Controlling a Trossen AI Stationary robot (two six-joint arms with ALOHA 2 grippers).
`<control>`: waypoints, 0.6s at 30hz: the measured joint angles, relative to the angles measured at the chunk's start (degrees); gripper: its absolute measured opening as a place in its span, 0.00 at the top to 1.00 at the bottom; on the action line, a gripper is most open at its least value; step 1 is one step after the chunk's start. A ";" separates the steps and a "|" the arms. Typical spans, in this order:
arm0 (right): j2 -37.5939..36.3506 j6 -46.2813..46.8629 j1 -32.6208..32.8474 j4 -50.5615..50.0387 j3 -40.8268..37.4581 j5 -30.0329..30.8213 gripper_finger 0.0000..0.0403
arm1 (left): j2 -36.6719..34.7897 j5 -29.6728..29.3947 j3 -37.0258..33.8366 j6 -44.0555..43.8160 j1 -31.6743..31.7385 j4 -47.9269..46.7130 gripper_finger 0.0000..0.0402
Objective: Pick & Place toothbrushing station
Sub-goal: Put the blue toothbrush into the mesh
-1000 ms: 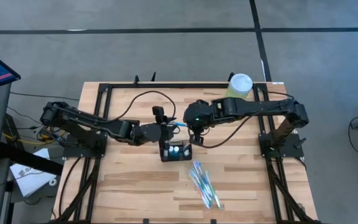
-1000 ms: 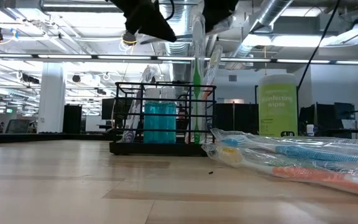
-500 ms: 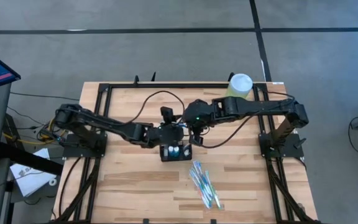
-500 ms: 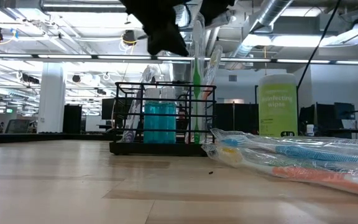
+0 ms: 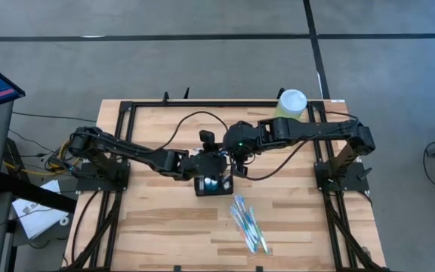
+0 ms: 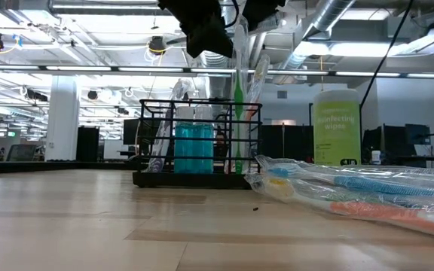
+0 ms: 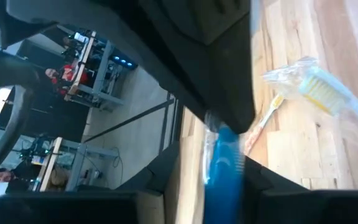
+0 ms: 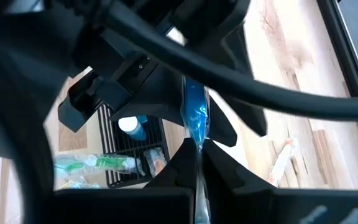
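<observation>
- Toothbrushing station (image 5: pixel 212 183), black wire-mesh holder, upright mid-counter (image 5: pixel 165 227); teal tubes (image 6: pixel 193 147) and a green-handled brush (image 6: pixel 238 120) already standing in its compartments.
- Directly above the station: a blue toothbrush in clear wrapping (image 8: pixel 195 112), pinched at its thin end by the right tool (image 8: pixel 199 155), fingers shut on the wrapper.
- Left tool (image 5: pixel 216 160) also just above the station, at the same blue brush, fingers partly closed with the brush between them in its wrist view; firm hold or not: cannot tell.
- Step in hand, judged: a handover or joint steadying of the wrapped brush over the station, ahead of dropping it into a compartment.
- Next move likely calls for one tool to let go cleanly, then a straight lowering into a free cell, clear of the brushes already there.
- Beyond the station, nearer the counter's front edge: a loose pile of wrapped toothbrushes (image 5: pixel 248 224), still to be placed.
- Farther from the station, at the back right corner: pale-green wipes canister (image 5: pixel 291 105).
</observation>
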 joint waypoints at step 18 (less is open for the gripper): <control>-0.20 -2.53 -0.07 -0.33 0.00 0.20 0.85 | -0.08 0.00 0.08 -2.60 -0.03 -1.42 1.00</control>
